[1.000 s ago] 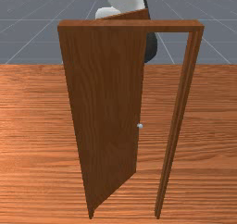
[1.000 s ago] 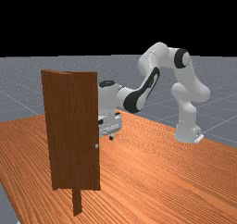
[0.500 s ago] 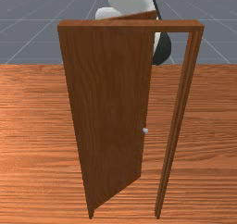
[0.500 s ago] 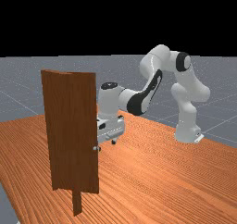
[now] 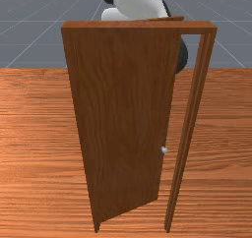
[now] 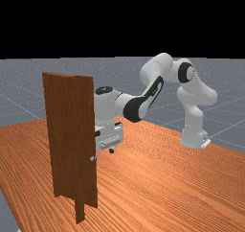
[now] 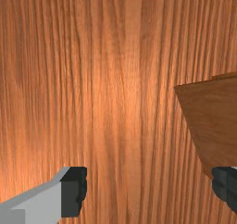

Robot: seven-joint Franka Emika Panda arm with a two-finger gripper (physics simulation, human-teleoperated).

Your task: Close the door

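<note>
In the far view, the wooden door [image 6: 72, 135], ajar, partly hides the gripper [image 6: 109, 141] behind it, fingers spread; door contact is unclear.

I look out over an orange-brown table [image 6: 158, 192], its streaky grain brightly lit in patches. Beyond it I see a grey floor [image 6: 229, 77] crossed by pale lines, meeting a black backdrop [image 6: 119, 20] in the far view.
</note>
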